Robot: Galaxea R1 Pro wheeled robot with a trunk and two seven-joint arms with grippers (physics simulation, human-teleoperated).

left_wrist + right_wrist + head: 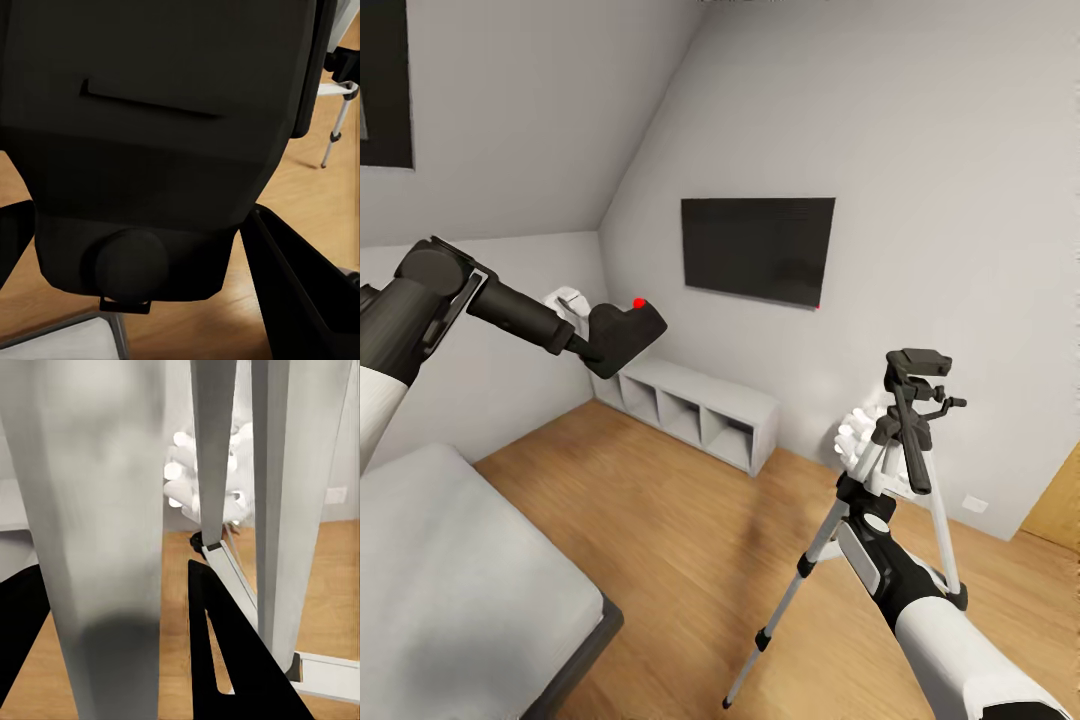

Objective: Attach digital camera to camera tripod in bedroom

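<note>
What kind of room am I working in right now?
Most likely a bedroom: a grey-framed bed sits at lower left, a black TV hangs on the upright grey wall, and a low grey cubby shelf stands beneath it.

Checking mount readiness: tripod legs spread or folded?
Spread. The tripod is held upright off the wood floor, silver legs splaying outward; the right tool's arm is at its upper legs.

digital camera [625, 335]: matt black plastic | camera tripod [880, 470] legs: smooth silvery metal | floor [690, 540]: light wood, satin | TV [757, 249]: glossy black
</note>
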